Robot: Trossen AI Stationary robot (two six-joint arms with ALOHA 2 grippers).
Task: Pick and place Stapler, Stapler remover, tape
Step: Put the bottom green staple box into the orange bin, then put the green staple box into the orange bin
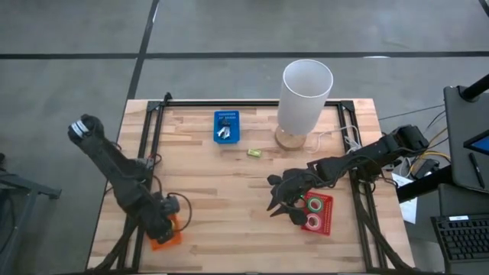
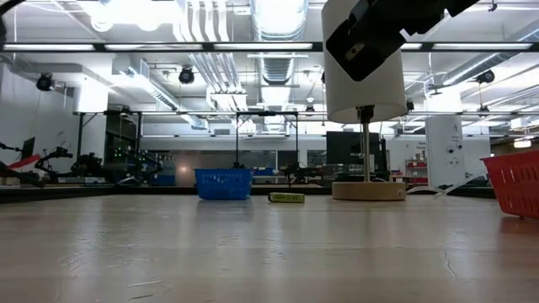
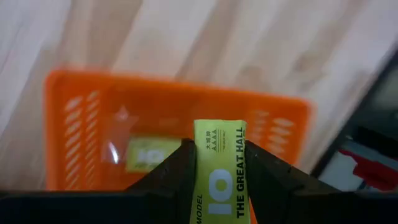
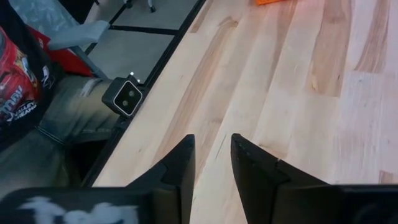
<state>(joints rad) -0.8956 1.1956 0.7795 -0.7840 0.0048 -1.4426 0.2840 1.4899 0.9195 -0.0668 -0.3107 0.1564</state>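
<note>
Left tool [image 3: 219, 163] pinches a yellow-green staple box [image 3: 219, 171] directly above the orange tray [image 3: 81, 118], box's long axis running along the fingers; right tool [image 4: 211, 165], slightly spread, waits by the red tray [image 1: 325, 218].

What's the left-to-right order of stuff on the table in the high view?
Left gripper over the orange tray → blue tray → yellow-green staples box → right gripper → white lamp → red tray holding tape rolls.
</note>
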